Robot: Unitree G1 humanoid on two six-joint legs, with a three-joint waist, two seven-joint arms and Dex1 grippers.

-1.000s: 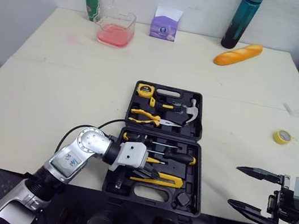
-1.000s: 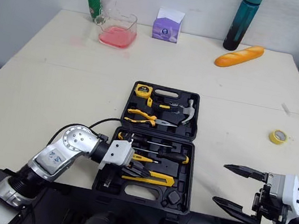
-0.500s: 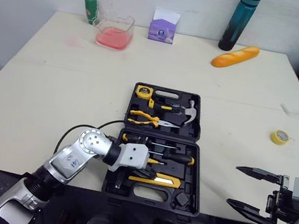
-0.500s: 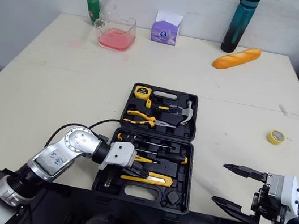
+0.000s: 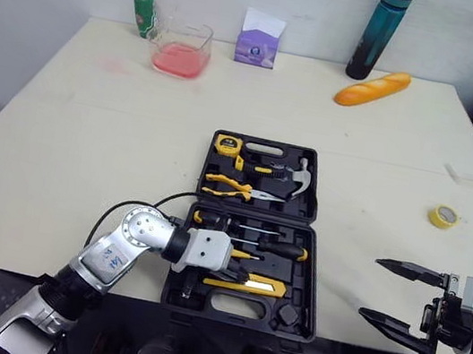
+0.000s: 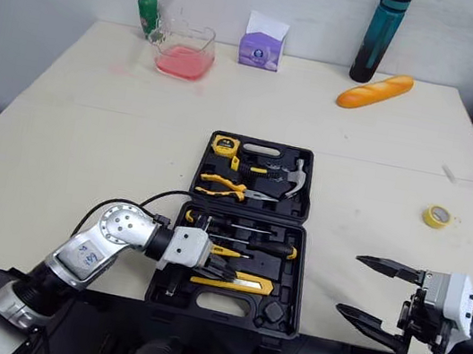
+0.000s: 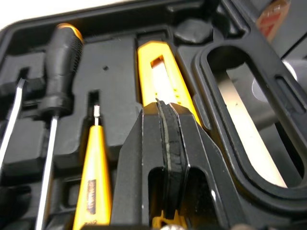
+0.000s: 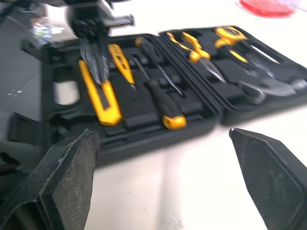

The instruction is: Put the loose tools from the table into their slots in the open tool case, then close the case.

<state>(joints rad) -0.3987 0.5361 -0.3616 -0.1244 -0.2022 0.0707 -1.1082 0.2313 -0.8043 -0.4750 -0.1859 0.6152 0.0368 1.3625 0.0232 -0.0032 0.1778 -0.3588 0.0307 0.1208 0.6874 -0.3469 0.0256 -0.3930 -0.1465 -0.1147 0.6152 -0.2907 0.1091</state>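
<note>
Partly hiding the yellow knife (image 7: pixel 160 79), left gripper (image 7: pixel 168 110) pressed together, right gripper (image 5: pixel 370 287) spread wide

text: none I can read | purple box (image 5: pixel 261 38) far on desk (image 5: pixel 80 133): label too small | yellow tester (image 7: pixel 91 184): marking blurred

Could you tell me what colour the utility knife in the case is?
The utility knife is yellow, clearest in the left wrist view.

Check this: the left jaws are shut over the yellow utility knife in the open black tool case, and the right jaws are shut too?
No: the right jaws stand wide open, as the right wrist view shows. The left jaws are indeed shut over the yellow utility knife in the open black tool case.
</note>
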